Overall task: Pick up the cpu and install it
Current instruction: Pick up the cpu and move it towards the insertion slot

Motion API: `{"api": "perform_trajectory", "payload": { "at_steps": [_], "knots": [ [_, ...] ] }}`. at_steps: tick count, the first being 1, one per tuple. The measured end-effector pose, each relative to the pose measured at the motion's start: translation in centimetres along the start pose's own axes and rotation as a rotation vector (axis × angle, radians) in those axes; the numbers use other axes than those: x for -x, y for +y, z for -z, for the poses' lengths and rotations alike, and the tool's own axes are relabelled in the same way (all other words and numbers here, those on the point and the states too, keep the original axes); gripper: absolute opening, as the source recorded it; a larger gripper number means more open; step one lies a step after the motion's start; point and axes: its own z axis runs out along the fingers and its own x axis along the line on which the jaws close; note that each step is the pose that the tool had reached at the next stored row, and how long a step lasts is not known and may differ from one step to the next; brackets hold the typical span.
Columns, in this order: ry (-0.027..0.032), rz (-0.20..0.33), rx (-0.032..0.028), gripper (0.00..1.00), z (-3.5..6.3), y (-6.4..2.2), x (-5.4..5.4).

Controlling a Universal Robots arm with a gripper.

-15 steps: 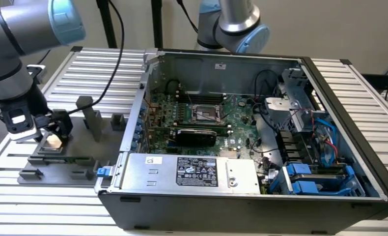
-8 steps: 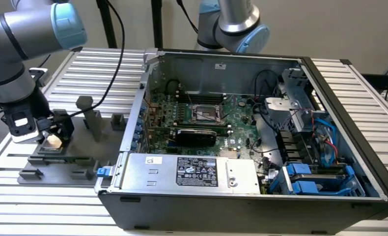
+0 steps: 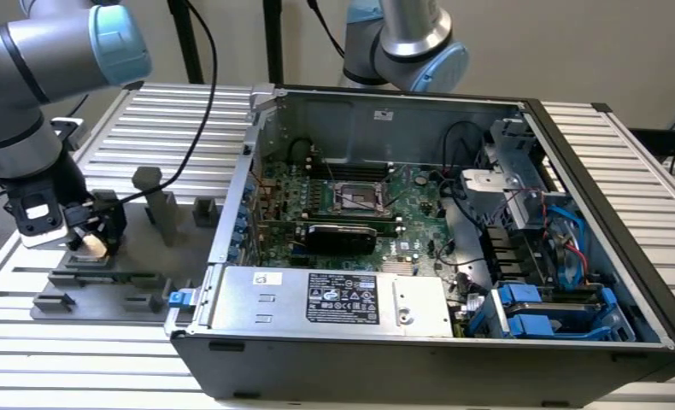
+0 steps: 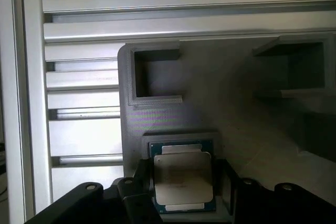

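The cpu [image 4: 182, 179] lies flat, metal lid up, in a shallow recess of the grey holder [image 4: 210, 103] on the slatted table [image 4: 84, 82], well apart from the open computer case [image 3: 429, 359]. It looks light, stiff and delicate, best taken by its thin board edges. Nearly square, its slightly longer sides run alongside the jaws, which stand open astride it, just beside those edges
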Motion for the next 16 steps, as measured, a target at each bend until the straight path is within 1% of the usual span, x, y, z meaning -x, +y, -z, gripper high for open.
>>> {"api": "perform_trajectory", "payload": {
  "at_steps": [3,4,5,6,10,13,16],
  "knots": [
    [0.0,0.0,0.0,0.62,0.0,0.0,0.0],
    [0.0002,0.0,-0.0001,0.6,0.0,0.0,0.0],
    [0.0002,0.0,-0.0001,0.6,0.01,0.0,0.0],
    [0.0002,0.0,0.0,0.55,0.01,0.0,0.0],
    [0.0003,0.0,0.0,0.55,0.3,0.01,0.0],
    [0.0014,0.0,-0.0002,0.55,1.14,0.05,0.0],
    [0.0028,0.0,-0.0002,0.55,2.48,0.11,0.0]
  ]
}}
